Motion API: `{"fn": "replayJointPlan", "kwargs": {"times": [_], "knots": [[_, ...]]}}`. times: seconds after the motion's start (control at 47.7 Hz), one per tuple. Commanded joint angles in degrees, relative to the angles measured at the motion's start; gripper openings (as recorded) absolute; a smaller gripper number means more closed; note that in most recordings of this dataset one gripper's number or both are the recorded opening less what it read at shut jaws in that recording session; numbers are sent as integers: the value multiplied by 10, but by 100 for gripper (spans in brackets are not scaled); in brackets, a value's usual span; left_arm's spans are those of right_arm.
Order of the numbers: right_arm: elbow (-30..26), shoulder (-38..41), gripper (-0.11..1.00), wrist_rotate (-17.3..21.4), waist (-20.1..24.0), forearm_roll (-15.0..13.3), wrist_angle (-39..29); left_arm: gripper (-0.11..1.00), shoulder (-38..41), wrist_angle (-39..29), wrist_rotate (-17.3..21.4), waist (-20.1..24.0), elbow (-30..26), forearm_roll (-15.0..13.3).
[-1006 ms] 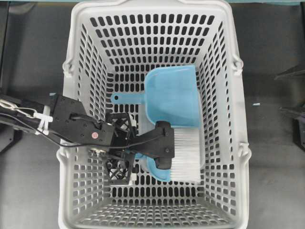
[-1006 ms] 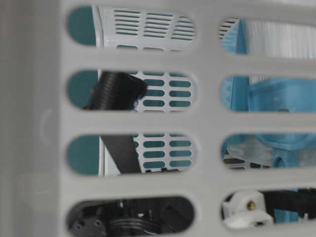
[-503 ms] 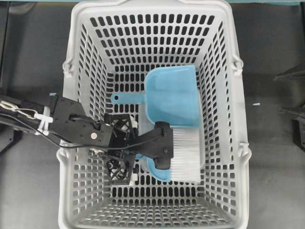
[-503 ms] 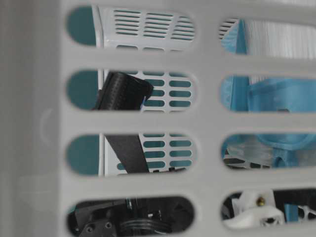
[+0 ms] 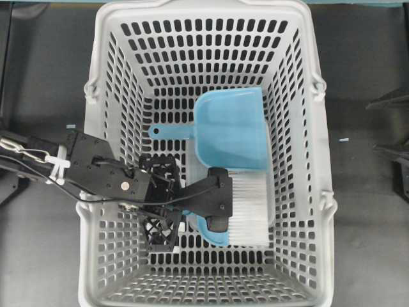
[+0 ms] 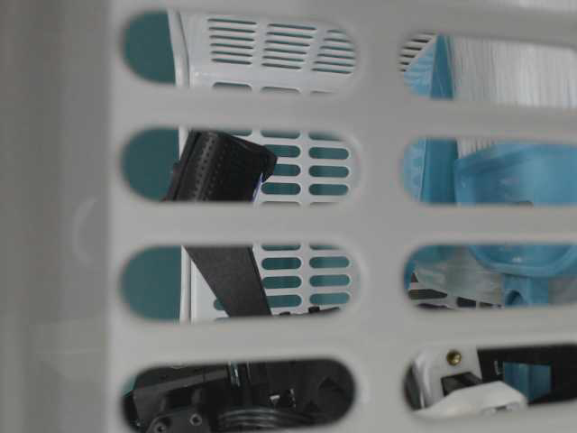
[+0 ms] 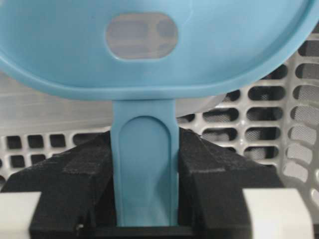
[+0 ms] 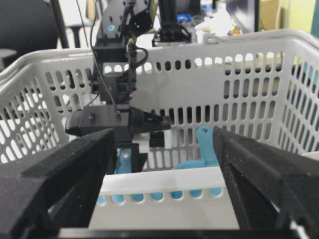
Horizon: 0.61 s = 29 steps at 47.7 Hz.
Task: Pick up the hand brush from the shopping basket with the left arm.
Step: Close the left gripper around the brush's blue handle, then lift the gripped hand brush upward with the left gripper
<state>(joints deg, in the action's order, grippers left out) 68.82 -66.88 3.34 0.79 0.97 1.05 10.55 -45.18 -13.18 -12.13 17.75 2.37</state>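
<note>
The light-grey shopping basket point(image 5: 105, 96) fills the overhead view. On its floor lies the hand brush, its white bristles point(image 5: 250, 208) to the right and its light-blue back point(image 5: 215, 235) partly under the arm. My left gripper point(image 5: 185, 206) reaches in over the left wall. In the left wrist view the left gripper point(image 7: 144, 191) is shut on the brush's thin blue handle point(image 7: 144, 169), with both black fingers point(image 7: 219, 184) pressed against its sides. My right gripper point(image 8: 159, 199) stands open outside the basket, facing its wall point(image 8: 164, 181), with nothing between its fingers.
A light-blue dustpan point(image 5: 233, 128) lies just behind the brush, its handle point(image 5: 169, 132) pointing left. The basket walls stand close round the left arm point(image 5: 96, 169). From table level the slotted wall point(image 6: 379, 225), black and white gripper parts, white bristles and blue plastic point(image 6: 491, 176) show.
The left jaws have closed onto the brush handle. The left arm has shifted slightly toward the basket's near end. The right gripper has not moved.
</note>
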Motion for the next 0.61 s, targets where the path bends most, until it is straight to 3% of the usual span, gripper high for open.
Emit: {"fn": "replayJointPlan", "kwargs": {"times": [0.0,0.294,0.44,0.587], "knots": [[-4,4,76,0,0,2,3,25,-6,2,1,-2,-8,2],[-2,4,76,1,1,3,3,25,-73,-27,0,-2,-29,2],[-2,4,76,1,1,3,3,25,-106,-91,0,-2,-70,2],[-2,3,76,1,1,2,4,25,-123,-192,2,1,-152,2]]}}
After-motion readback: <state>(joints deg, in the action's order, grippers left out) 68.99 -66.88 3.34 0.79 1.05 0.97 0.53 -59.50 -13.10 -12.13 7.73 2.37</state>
